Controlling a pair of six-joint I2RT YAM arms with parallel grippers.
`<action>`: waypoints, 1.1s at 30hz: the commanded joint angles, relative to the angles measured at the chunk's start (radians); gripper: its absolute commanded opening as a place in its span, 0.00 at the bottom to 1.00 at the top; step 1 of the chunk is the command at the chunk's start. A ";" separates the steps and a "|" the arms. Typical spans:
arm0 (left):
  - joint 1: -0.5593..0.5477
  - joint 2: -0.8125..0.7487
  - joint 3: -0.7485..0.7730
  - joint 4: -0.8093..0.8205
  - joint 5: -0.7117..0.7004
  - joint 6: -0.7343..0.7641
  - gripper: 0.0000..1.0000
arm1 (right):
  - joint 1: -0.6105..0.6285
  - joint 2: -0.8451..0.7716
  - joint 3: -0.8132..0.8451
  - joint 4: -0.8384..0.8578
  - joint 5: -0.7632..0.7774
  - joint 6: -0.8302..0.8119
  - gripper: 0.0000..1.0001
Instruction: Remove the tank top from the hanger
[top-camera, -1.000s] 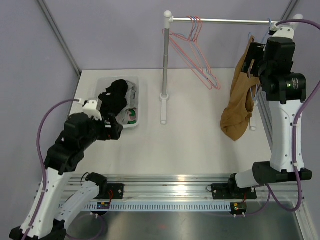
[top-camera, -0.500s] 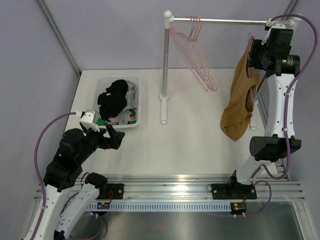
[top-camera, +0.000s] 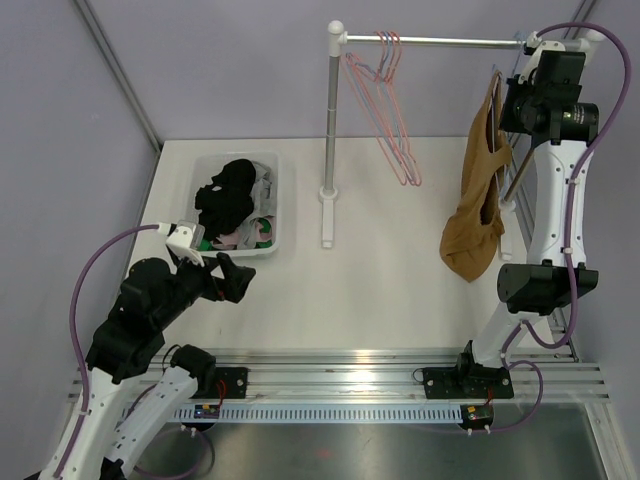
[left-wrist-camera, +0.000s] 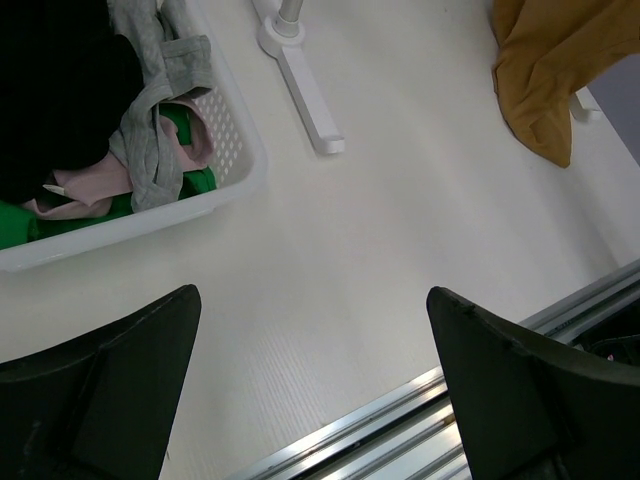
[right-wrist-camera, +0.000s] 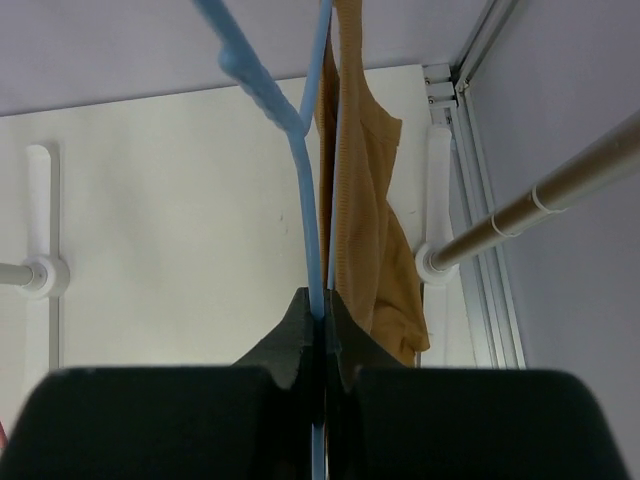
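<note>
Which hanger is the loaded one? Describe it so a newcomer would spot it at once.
Find the metal rail across the back of the table and follow it to its right end. At that end is a blue hanger, pinched by the right claw. Unlike the bare pink hangers near the left post, it carries a mustard-brown tank top.

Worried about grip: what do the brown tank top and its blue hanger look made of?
The tank top looks like soft, matte knit fabric, seemingly finely ribbed: faint vertical lines and limp folds. The blue hanger looks like smooth, slightly glossy plastic or plastic-coated wire; its thin, even rod leaves that open.
</note>
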 joint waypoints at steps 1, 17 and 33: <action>-0.006 0.004 -0.010 0.057 0.033 -0.004 0.99 | 0.000 -0.012 0.074 0.017 -0.068 0.002 0.00; -0.006 -0.023 0.002 0.045 -0.032 -0.007 0.99 | 0.039 -0.261 -0.022 -0.050 -0.214 0.114 0.00; -0.062 0.288 0.254 0.259 0.063 -0.095 0.99 | 0.149 -0.819 -0.651 -0.151 -0.428 0.162 0.00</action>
